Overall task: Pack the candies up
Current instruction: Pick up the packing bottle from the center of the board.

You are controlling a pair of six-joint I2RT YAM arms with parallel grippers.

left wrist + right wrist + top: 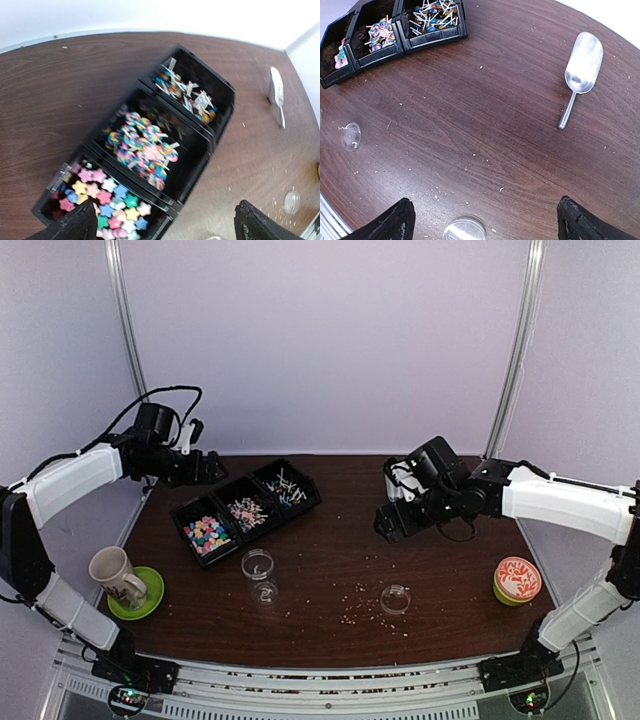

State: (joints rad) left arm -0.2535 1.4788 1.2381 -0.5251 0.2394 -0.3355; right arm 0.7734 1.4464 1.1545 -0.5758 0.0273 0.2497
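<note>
The candies lie in three black bins set in a diagonal row at the back left: coloured stars (207, 533), pink swirl pieces (247, 512) and white-stick ones (285, 488). In the left wrist view the stars (107, 197) are nearest, then the swirls (142, 145) and the sticks (187, 92). My left gripper (205, 468) hovers open above the bins, its fingers (75, 225) spread wide over the star bin's corner. My right gripper (392, 525) hangs open over the table's right half, with nothing between its fingers (585, 220).
A clear jar (258, 575) stands in front of the bins, and its clear lid (396, 598) lies to the right among pale crumbs (360, 610). A metal scoop (581, 70) lies at the back right. A mug (115, 573) on a green saucer (150, 595) stands front left, a round patterned tin (517, 580) front right.
</note>
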